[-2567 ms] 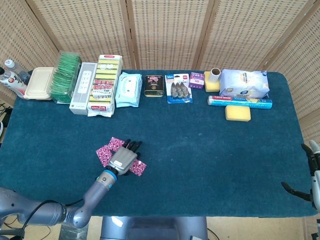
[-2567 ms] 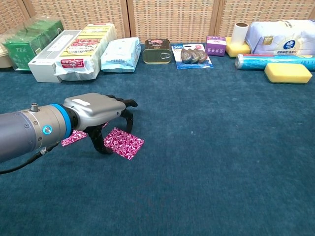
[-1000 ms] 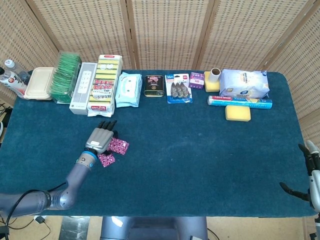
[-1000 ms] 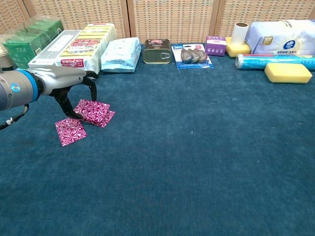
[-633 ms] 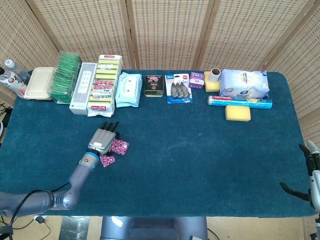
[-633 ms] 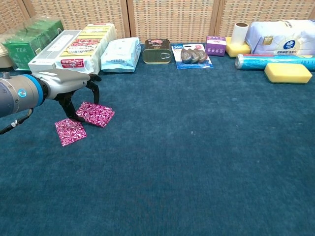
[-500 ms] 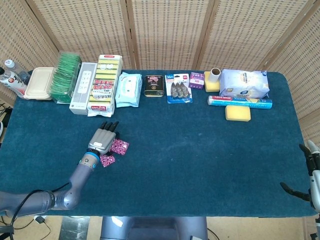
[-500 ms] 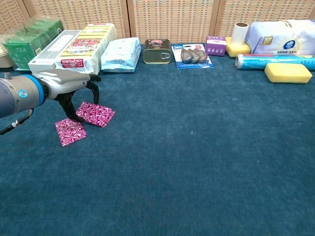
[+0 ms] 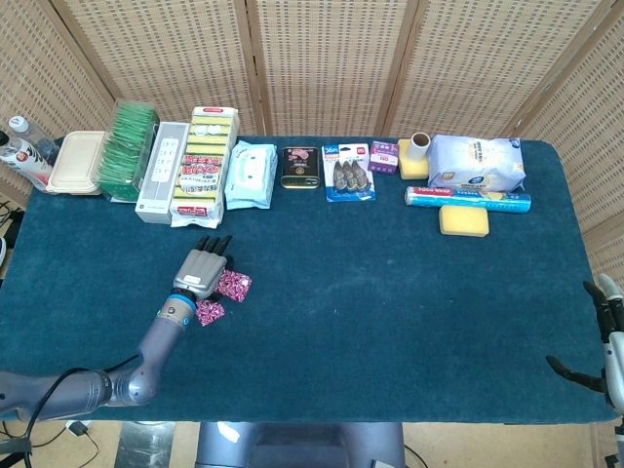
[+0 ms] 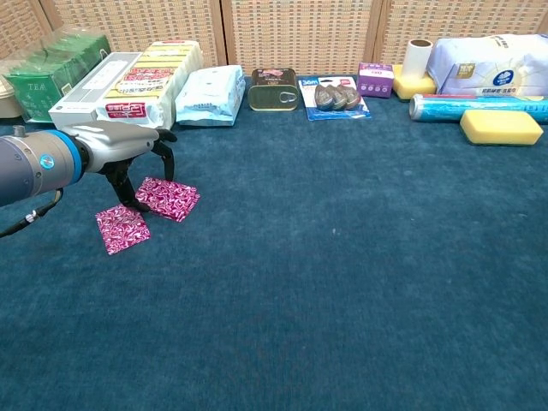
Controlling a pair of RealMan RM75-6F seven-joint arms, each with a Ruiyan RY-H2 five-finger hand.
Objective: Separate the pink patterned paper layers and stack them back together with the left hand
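Three pink patterned paper squares lie on the surface: two stacked under the left robot hand point(image 10: 128, 145), the other point(image 10: 121, 229) just nearer.

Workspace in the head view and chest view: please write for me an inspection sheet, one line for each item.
Surface: dark teal cloth table.
Job's things: three pink patterned paper pieces, two stacked farther pieces and nearer piece, lying flat.
Clutter: back row with green tea packs, tin can, yellow sponge.
Hands: left hand fingertips at the farther pieces; right hand at the table's edge, holding nothing.
Cables: black cable along the left arm.
Surroundings: woven screen panels.
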